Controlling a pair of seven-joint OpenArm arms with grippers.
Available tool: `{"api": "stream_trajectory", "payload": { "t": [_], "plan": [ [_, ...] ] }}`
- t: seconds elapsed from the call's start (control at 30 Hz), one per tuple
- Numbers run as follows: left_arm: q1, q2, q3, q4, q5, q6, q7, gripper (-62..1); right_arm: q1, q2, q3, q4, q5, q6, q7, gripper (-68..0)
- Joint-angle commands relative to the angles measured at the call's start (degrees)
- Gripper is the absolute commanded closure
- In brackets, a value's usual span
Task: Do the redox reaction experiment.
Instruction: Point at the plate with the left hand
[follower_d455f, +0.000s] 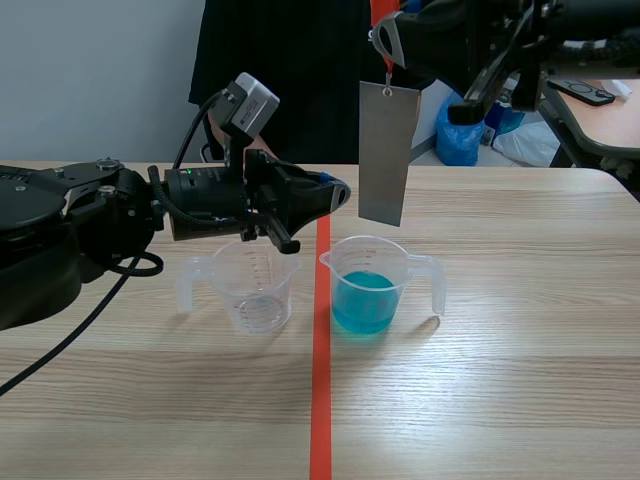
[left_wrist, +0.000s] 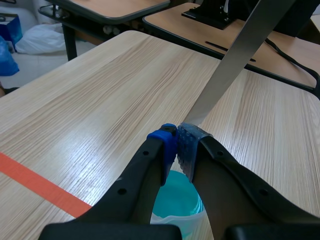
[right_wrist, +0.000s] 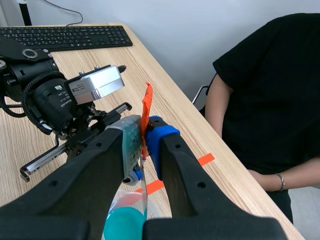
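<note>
A grey metal sheet (follower_d455f: 388, 152) hangs by an orange tag (right_wrist: 146, 114) from my right gripper (follower_d455f: 385, 42), which is shut on the tag high above the table. The sheet's lower edge hangs just above a clear measuring cup of blue liquid (follower_d455f: 366, 285). That cup (left_wrist: 177, 200) lies under my left gripper (left_wrist: 176, 145), and the sheet (left_wrist: 235, 55) slants ahead of it. My left gripper (follower_d455f: 338, 194) is shut on nothing, its fingertips hovering at the tape line above the rim of the blue-liquid cup, with an empty clear measuring cup (follower_d455f: 250, 285) left of the tape line.
An orange-red tape line (follower_d455f: 321, 380) runs down the table's middle. A person in black (right_wrist: 270, 95) sits across the table. A keyboard (right_wrist: 65, 36) lies on the far end of the table in the right wrist view. Desks (left_wrist: 115, 7) and blue bags (follower_d455f: 460, 130) stand beyond.
</note>
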Motion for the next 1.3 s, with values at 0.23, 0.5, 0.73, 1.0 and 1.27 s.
{"api": "stream_trajectory", "payload": {
  "t": [0.23, 0.5, 0.73, 1.0, 1.27],
  "plan": [
    [-1.0, 0.3, -0.3, 0.2, -0.8, -0.1, -0.9, -3.8, 1.4, 0.3, 0.2, 0.2, 0.6, -0.4, 0.9, -1.5],
    [-1.0, 0.3, -0.3, 0.2, -0.8, -0.1, -0.9, -3.8, 1.4, 0.3, 0.2, 0.2, 0.6, -0.4, 0.9, -1.5],
    [-1.0, -0.4, -0.4, 0.2, 1.4, -0.1, -1.1, -3.8, 1.4, 0.3, 0.2, 0.2, 0.6, -0.4, 0.9, -1.5],
    [-1.3, -12.4, -0.4, 0.2, 2.0, -0.1, -9.6, -3.8, 1.4, 0.3, 0.2, 0.2, 0.6, -0.4, 0.9, -1.5],
    [5.8, -30.3, -0.5, 0.2, 0.5, -0.1, -19.4, -3.8, 1.4, 0.2, 0.2, 0.2, 0.6, -0.4, 0.9, -1.5]
  ]
}}
